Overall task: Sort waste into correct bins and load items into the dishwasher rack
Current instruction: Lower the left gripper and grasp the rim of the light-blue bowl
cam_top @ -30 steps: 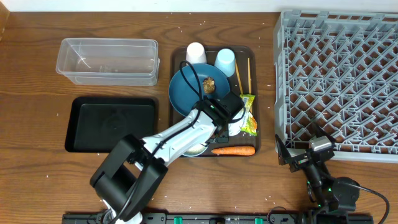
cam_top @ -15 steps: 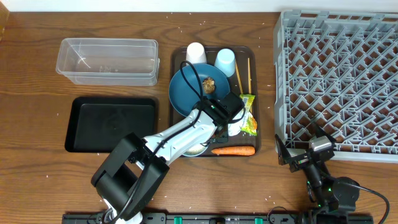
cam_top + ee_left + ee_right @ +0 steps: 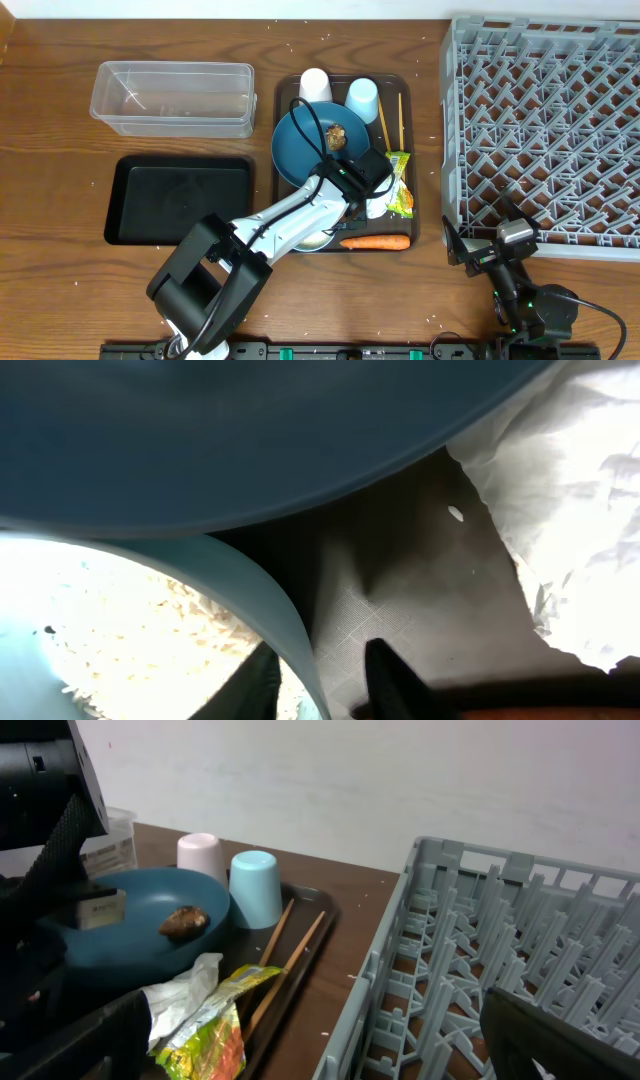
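Observation:
My left gripper (image 3: pixel 322 660) (image 3: pixel 342 220) reaches down at the pale blue bowl (image 3: pixel 250 595), which holds rice grains (image 3: pixel 150 630). One finger is inside against the wall and the other finger (image 3: pixel 392 675) is outside with a gap, so it is open narrowly. The dark blue plate (image 3: pixel 305 150) carries a brown lump (image 3: pixel 336 134). Around it lie the tissue (image 3: pixel 590 490), wrapper (image 3: pixel 400 188), carrot (image 3: pixel 375 241), chopsticks (image 3: pixel 382 118), white cup (image 3: pixel 315 85) and light blue cup (image 3: pixel 362 98). My right gripper (image 3: pixel 487 243) (image 3: pixel 315 1045) stands open and holds nothing by the grey rack (image 3: pixel 545 130).
A clear tub (image 3: pixel 172 98) and a black tray (image 3: pixel 178 198) sit left of the brown serving tray (image 3: pixel 282 120). The left arm stretches from the front edge over the bowl. White specks dot the wooden table.
The left jaws have narrowed round the bowl's wall. Neither arm has shifted in the overhead view.

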Tool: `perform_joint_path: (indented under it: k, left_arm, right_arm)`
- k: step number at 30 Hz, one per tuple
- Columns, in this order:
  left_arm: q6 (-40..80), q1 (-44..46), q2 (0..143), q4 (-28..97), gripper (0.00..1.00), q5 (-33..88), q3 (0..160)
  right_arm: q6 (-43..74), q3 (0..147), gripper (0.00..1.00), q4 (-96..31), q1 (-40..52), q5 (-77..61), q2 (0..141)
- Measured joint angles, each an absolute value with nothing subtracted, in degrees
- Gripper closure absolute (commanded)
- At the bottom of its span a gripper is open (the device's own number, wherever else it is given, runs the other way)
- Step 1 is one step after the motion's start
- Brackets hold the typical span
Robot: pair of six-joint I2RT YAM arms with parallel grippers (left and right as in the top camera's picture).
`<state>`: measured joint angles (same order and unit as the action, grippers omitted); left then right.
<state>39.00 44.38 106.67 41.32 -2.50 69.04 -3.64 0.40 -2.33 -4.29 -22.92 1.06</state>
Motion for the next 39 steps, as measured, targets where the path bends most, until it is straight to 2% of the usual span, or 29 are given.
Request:
perform_joint_path:
  k: [23, 26, 29, 32, 39]
  left_arm:
    - [39.1, 46.3, 106.7, 41.3, 0.73, -3.9, 68.1]
    - [39.2, 46.3, 106.7, 41.5, 0.8, -3.9, 67.7]
    - [39.1, 46.3, 106.7, 41.5, 0.81, -4.1, 67.7]
    - [39.0, 46.3, 106.7, 41.5, 0.91, -4.3, 67.7]
    - [39.0, 46.4, 106.7, 42.2, 0.94, -4.5, 67.7]
  right_arm:
    - [-3.6, 0.4, 0.01, -2.3, -4.3, -22.9, 1.1]
    - [-3.6, 0.4, 0.01, -2.3, -4.3, -22.9, 1.1]
    - [-3.6, 0.4, 0.01, -2.3, -4.3, -22.9, 1.1]
    - [-3.6, 0.4, 0.01, -2.3, -4.3, -22.9, 1.1]
    - [-3.6, 0.4, 0.01, -2.3, -4.3, -22.9, 1.1]
